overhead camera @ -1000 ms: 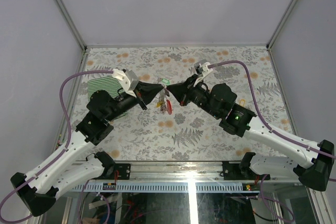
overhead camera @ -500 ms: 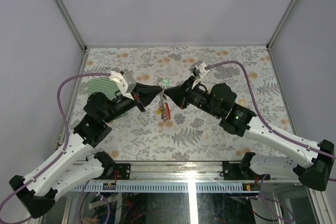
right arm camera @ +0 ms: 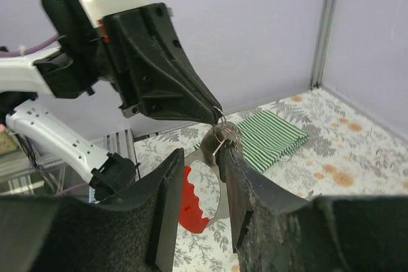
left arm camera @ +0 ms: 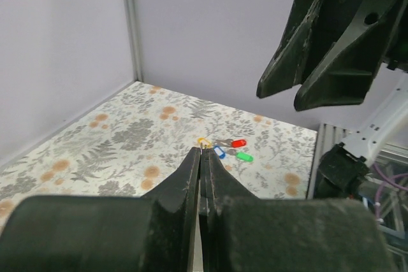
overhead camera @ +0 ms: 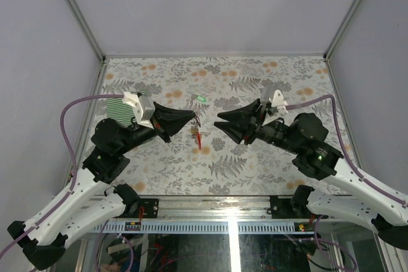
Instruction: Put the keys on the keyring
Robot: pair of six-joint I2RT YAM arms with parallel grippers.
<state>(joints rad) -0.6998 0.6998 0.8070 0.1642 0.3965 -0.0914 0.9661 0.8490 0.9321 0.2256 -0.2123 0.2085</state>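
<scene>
You saw the left gripper (overhead camera: 190,116) with its fingers pressed together on the keyring (overhead camera: 199,137), whose red loop hung at the tip's 5 o'clock. At the keyring's 3 o'clock, the right gripper (overhead camera: 220,124) stood apart from it, fingers spread. Farther on, loose keys (left arm camera: 224,148) lay clustered on the table (overhead camera: 255,74), at 12 o'clock from the left fingertips.

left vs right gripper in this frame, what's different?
The left gripper has its jaws shut, while the right gripper has its jaws apart. The left gripper pinches the keyring, which dangles below its tip, while the right gripper holds nothing. Shared: both are black, raised above the table, and point at each other with a gap between their tips.
</scene>
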